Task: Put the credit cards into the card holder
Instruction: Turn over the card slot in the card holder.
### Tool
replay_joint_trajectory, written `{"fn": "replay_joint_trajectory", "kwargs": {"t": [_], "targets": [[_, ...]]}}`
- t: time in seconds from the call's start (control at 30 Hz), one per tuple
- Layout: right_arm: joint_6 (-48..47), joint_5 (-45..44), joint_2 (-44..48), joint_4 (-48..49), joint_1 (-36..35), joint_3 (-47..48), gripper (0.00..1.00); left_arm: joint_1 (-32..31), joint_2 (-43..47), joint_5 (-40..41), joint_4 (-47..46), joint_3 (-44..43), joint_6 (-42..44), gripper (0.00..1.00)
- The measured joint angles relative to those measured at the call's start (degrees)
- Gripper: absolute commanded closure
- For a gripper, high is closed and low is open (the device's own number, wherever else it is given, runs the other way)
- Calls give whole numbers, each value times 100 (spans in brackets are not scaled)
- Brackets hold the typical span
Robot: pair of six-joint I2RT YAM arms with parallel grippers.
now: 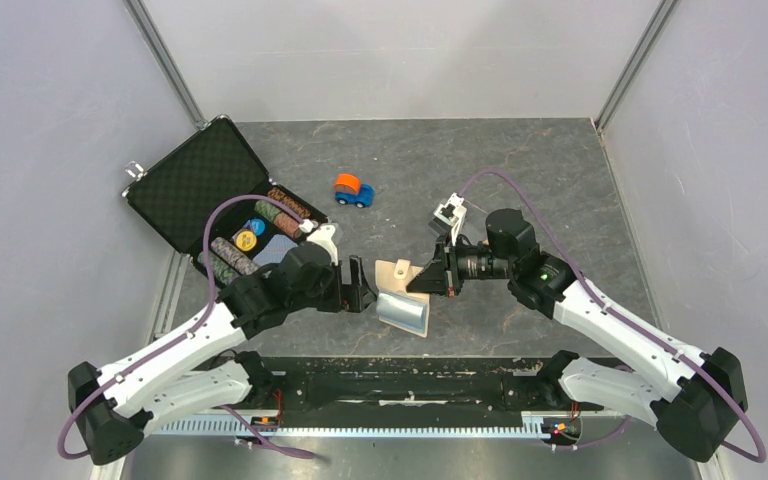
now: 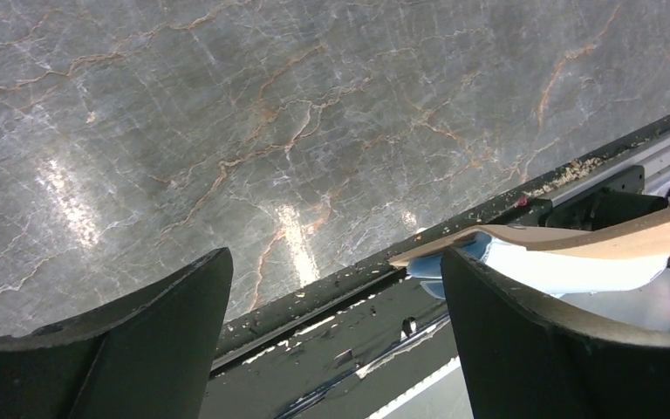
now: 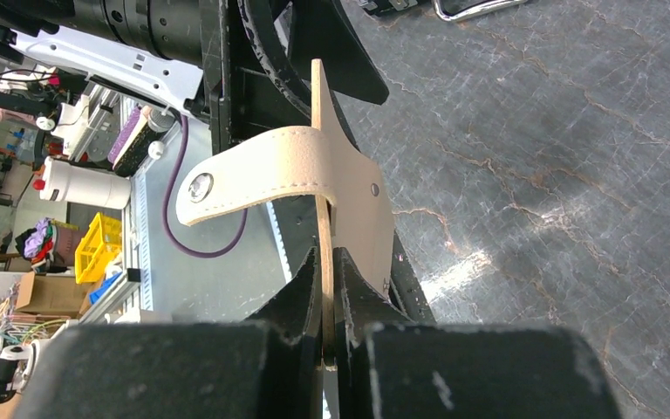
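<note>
The beige card holder (image 1: 396,272) is held up off the table between the two arms. My right gripper (image 1: 428,276) is shut on one of its edges; in the right wrist view (image 3: 327,262) the holder (image 3: 349,201) stands edge-on between the fingers, its snap tab (image 3: 253,179) curling left. The holder's clear plastic pocket bulges on its near half. It also shows in the left wrist view (image 2: 567,266) under the holder's flap (image 2: 628,234). My left gripper (image 1: 362,288) is open and empty beside the holder (image 2: 336,262). The gold and black cards are out of view.
An open black chip briefcase (image 1: 200,195) with poker chips lies at the back left. A small orange and blue toy car (image 1: 354,190) stands mid-table. The black rail (image 1: 400,380) runs along the near edge.
</note>
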State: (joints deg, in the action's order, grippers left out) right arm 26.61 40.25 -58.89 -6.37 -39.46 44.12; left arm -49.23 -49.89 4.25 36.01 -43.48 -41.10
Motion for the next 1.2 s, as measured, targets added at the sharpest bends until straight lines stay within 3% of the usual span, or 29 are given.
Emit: {"fn": "replay_joint_trajectory", "kwargs": {"t": [0.67, 1.2], "targets": [[339, 437, -234, 221, 334, -234, 100, 2, 636, -938, -1377, 713, -11, 0], [911, 951, -87, 1047, 352, -549, 100, 76, 278, -1196, -2570, 977, -24, 1]]}}
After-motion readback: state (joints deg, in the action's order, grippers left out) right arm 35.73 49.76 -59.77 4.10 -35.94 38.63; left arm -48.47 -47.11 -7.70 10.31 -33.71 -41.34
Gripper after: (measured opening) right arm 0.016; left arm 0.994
